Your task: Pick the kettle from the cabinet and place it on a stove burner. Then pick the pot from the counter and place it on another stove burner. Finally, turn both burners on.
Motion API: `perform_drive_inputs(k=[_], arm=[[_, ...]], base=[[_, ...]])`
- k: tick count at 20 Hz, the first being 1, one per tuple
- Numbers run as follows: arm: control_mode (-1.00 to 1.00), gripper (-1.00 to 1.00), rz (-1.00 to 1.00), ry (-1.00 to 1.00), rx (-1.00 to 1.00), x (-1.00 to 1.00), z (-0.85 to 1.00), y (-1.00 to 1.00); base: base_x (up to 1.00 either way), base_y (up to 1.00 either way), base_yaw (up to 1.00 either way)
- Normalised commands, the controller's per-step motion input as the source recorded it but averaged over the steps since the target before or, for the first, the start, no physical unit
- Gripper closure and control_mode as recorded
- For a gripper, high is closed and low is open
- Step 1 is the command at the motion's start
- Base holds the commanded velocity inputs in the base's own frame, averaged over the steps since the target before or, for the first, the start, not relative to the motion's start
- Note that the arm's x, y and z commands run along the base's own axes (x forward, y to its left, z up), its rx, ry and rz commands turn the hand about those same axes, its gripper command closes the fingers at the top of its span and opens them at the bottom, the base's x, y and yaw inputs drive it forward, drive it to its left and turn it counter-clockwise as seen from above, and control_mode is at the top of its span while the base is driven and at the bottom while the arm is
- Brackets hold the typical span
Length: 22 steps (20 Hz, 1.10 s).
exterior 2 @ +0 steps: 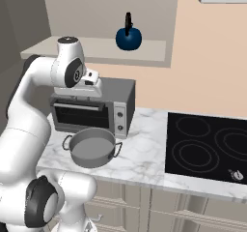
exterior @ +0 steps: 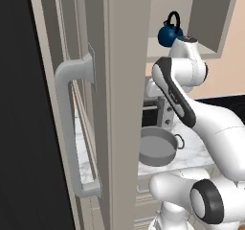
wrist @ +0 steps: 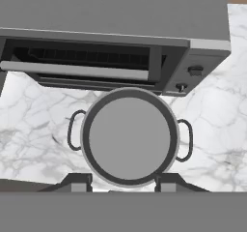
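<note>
I am holding the gripper, jaws spread and empty, above the pot at frame centre; the kettle, upper middle, is waiting, so grabbing the pot risks misordering.

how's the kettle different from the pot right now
The kettle is small, round and dark blue; the pot is wide, shallow and plain grey. The kettle has one black arched top handle, the pot two loop side handles. The kettle stands on the cabinet shelf, the pot on the counter. Both stand upright, off the stove.
</note>
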Motion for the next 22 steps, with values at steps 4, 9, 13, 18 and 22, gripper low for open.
perform_drive_inputs(k=[4, 9, 13, 18, 22], arm=[[-1.0, -1.0, 0.0, -0.02, 0.0, -0.01, 0.0, 0.0], [-1.0, -1.0, 0.0, -0.09, 0.0, -0.03, 0.01, 0.0], [-1.0, -1.0, 0.0, -0.1, 0.0, -0.1, 0.1, 0.0], [-1.0, -1.0, 0.0, -0.11, 0.0, -0.07, 0.14, 0.0], [-1.0, -1.0, 0.0, -0.17, 0.0, -0.03, 0.1, -0.01]], base=[[0.0, 0.0, 0.0], [0.0, 0.0, 0.0], [0.0, 0.0, 0.0], [0.0, 0.0, 0.0], [0.0, 0.0, 0.0]])
